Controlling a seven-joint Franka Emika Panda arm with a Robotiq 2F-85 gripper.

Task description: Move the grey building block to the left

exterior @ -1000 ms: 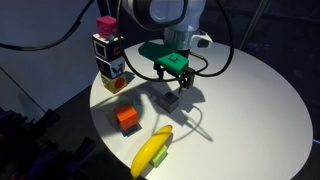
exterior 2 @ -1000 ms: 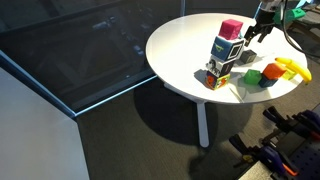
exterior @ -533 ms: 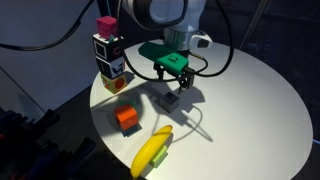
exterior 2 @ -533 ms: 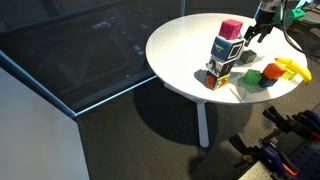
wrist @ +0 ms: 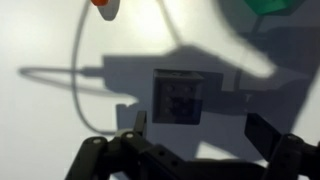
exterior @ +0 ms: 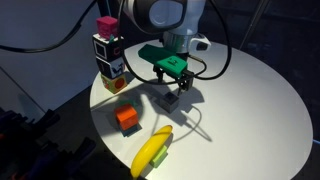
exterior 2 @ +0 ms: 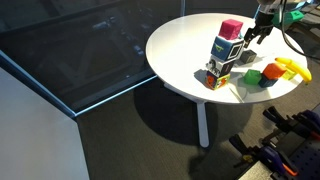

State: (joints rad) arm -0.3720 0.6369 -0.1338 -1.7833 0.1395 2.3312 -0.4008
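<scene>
fingers (wrist: 135, 137) apart over grey building block (wrist: 182, 97)

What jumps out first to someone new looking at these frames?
The end effector, jaws open, hovers just above the grey building block on the round white table. Near the table's edge stands a stack of patterned cubes topped by a pink cube. A banana lies by the rim, close to an orange cube.

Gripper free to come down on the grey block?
Likely yes: the gripper hangs open over the grey building block, with nothing between them. The cable's shadow lies off to one side.
</scene>
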